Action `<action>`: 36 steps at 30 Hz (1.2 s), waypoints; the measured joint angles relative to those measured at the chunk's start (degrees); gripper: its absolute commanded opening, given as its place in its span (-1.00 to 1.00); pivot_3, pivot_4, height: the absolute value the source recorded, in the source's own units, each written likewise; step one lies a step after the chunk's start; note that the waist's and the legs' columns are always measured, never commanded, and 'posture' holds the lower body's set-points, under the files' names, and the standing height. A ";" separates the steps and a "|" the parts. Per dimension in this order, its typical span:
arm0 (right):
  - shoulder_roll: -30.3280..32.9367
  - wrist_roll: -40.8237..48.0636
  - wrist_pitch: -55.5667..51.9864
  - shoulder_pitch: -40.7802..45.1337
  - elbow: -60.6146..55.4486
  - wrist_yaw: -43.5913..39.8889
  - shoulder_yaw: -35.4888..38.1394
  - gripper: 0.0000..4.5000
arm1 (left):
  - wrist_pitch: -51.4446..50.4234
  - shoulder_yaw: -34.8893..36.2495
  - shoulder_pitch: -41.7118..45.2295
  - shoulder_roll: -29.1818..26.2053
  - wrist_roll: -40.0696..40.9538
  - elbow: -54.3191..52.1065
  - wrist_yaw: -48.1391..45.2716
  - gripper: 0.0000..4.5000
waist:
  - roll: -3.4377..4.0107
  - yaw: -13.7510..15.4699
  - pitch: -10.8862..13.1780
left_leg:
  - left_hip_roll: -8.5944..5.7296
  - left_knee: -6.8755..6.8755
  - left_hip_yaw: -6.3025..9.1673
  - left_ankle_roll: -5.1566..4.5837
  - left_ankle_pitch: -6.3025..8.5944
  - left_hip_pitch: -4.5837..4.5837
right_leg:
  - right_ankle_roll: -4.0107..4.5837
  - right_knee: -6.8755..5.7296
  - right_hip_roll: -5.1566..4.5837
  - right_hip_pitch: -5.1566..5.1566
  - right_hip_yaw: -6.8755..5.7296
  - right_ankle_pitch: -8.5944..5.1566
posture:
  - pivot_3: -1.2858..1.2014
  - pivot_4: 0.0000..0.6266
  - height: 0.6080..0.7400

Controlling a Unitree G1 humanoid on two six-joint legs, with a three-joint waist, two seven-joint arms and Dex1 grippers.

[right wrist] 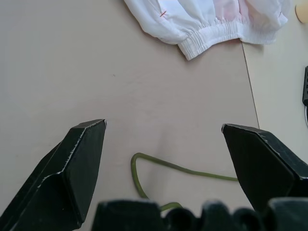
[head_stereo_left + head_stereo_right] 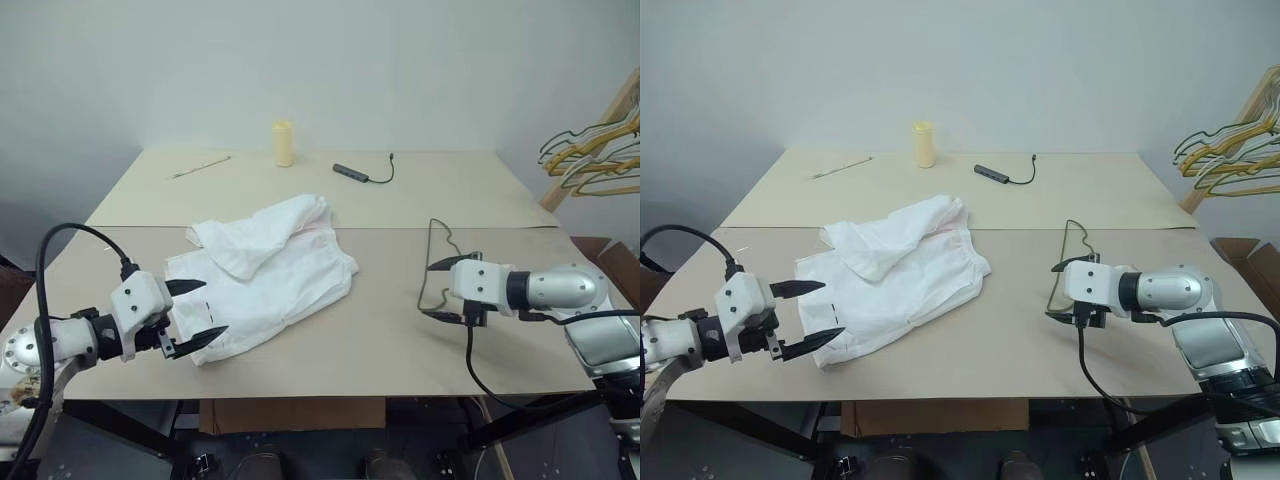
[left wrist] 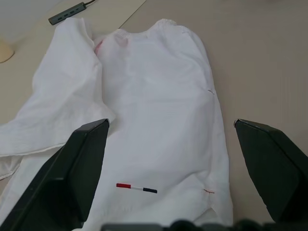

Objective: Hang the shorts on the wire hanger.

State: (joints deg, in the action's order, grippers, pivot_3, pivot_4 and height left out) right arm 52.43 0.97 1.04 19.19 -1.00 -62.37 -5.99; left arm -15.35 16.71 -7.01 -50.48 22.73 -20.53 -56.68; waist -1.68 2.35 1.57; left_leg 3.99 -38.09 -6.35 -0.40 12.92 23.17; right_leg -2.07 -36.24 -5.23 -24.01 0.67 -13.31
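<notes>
Nothing's hung yet: the left gripper [image 2: 195, 312] hovers with jaws wide apart and empty at the near hem of the shorts [image 2: 265, 275], which lie crumpled mid-table. Over to the right, the wire hanger [image 2: 438, 262] lies flat on the table [image 2: 380, 340], and the right gripper [image 2: 440, 290] hangs just above it, equally wide and holding nothing

Two beige tables [image 2: 400, 340] stand end to end before a plain white wall [image 2: 320, 60].
</notes>
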 measured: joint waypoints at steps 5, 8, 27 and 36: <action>0.01 0.01 0.00 0.00 0.00 -0.05 0.00 0.99 | -1.32 0.01 0.26 0.51 0.17 -0.01 0.58 1.00 | 0.00 -0.03 0.00 | 0.00 0.00 0.00 0.00 0.00 0.00 | -0.02 0.00 0.01 0.00 0.00 0.01 | 0.13 -1.00 1.00; 0.01 -0.01 0.00 0.00 0.00 -0.02 0.00 0.99 | -1.97 0.01 0.35 0.68 0.17 -0.02 1.07 1.00 | 0.00 0.00 0.00 | 0.00 0.00 0.00 0.00 0.00 -0.01 | -0.02 -0.01 0.00 0.00 0.00 0.01 | 0.13 -1.00 1.00; -0.71 -0.38 -1.44 -1.16 -1.67 2.75 0.02 0.99 | -2.22 -6.30 1.93 1.37 -1.11 -1.35 1.09 1.00 | 0.00 -0.09 0.00 | 0.00 0.00 -0.01 0.00 0.00 0.03 | -0.07 0.01 0.00 -0.01 0.00 0.04 | 0.09 -1.00 1.00; -0.69 -0.25 -4.35 -5.37 -6.67 4.64 0.66 0.99 | -0.39 -15.86 3.66 -1.49 -12.09 4.35 0.39 1.00 | 0.03 -0.56 -0.02 | 0.01 0.00 -0.01 0.02 -0.01 -0.01 | 0.06 -0.02 0.02 -0.02 0.00 -0.03 | 0.06 -1.00 1.00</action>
State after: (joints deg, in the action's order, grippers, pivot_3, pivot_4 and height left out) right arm 51.74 0.72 -3.31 13.81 -7.67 -57.73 -5.32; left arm -15.73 0.85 -3.36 -51.97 10.64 -16.17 -56.29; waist -1.65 1.78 1.54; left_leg 4.00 -38.09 -6.36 -0.38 12.91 23.17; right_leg -2.01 -36.26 -5.21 -24.03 0.67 -13.34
